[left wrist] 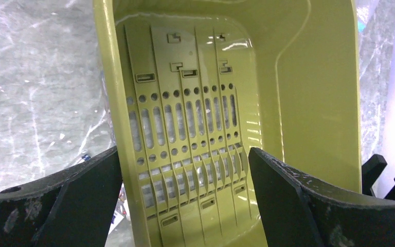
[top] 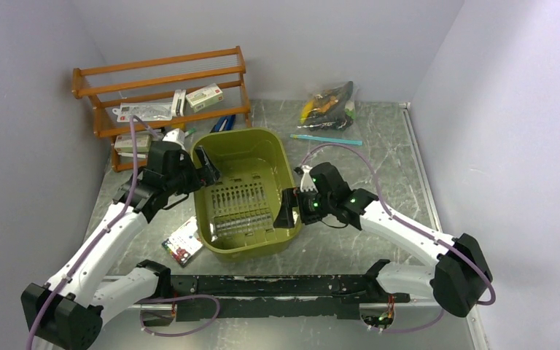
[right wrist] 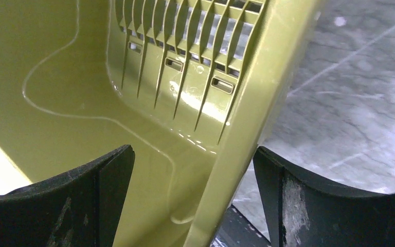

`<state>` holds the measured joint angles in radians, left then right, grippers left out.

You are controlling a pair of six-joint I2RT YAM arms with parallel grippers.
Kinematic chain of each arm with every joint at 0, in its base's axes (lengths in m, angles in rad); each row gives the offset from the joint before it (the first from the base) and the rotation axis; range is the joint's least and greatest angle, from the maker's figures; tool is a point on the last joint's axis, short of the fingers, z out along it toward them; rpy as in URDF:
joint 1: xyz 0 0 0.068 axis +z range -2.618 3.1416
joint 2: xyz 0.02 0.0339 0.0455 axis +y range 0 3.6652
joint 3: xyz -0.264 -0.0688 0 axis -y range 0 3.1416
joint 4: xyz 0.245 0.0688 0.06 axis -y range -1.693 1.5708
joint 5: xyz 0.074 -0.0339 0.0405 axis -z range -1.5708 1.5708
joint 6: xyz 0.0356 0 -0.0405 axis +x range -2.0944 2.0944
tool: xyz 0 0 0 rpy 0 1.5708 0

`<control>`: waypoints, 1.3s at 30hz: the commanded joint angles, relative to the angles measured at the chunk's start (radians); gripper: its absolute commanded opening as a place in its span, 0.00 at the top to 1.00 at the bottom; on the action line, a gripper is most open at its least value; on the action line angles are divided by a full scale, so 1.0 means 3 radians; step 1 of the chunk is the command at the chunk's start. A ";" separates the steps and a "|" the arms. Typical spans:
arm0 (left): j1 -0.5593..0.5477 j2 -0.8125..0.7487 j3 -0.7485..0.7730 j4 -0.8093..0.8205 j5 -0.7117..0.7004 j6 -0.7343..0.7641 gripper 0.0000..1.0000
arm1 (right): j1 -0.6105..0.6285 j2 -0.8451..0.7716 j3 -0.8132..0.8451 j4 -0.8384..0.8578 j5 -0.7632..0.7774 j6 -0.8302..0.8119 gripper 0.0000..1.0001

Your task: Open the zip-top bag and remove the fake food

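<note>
Left gripper [left wrist: 184, 155] and right gripper [right wrist: 193, 152] both stand with jaws spread wide and nothing held. Each straddles a side rim of the olive basin [top: 242, 134], one finger inside the wall and one outside, and in the wrist views neither finger appears to press on the plastic.

The zip-top bag [top: 333, 117] lies at the far edge of the table [top: 401, 175], well apart from both arms and beyond the basin's far right corner. The fake food [top: 309, 109] shows through it as a yellow and dark clump, so it seems to be inside the bag. A thin teal line just in front of the bag is probably its zip strip, though from the overhead camera I cannot tell whether the mouth is sealed or parted.

Judged from this, the task proper has not begun: the bag is untouched, no toy lies loose on the table, and the basin's slotted floor is bare. Reaching the bag, opening the zip and taking out each piece all remain.

At the far left stands a wooden rack [top: 162, 93], and a small printed packet [top: 183, 245] lies beside the basin's near left corner.
</note>
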<state>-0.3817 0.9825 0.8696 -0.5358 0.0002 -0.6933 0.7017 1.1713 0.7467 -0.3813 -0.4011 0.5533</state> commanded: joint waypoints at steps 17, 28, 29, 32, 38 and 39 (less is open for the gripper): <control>0.0031 0.0390 0.0147 0.0041 -0.0095 0.0708 0.01 | 0.0493 0.0088 0.0049 0.0372 0.0836 0.0721 0.12; 0.0609 0.0740 0.0294 -0.0077 -0.0023 0.0931 0.01 | 0.1081 0.0796 0.0490 0.0505 0.1089 0.0790 0.12; 0.0617 0.0675 0.0259 -0.0056 0.0037 0.0957 0.01 | 0.1094 0.0829 0.0539 0.0453 0.1165 0.0797 0.11; 0.0629 0.0453 0.0227 -0.0094 -0.0059 0.0996 0.01 | 0.1102 0.0856 0.0617 0.0452 0.1264 0.0785 0.10; 0.0762 0.0339 0.0556 -0.0502 -0.0498 0.1071 0.01 | 0.1088 0.0827 0.0825 0.0147 0.1638 0.0662 0.02; 0.0769 0.0329 0.0613 -0.0558 -0.0541 0.1086 0.01 | 0.1076 0.0790 0.0876 0.0075 0.1758 0.0648 0.01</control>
<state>-0.1761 1.0981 0.9775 -0.6300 -0.0872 -0.4049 1.0298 1.4357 0.9569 -0.2920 -0.0193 0.7746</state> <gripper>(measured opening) 0.992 0.967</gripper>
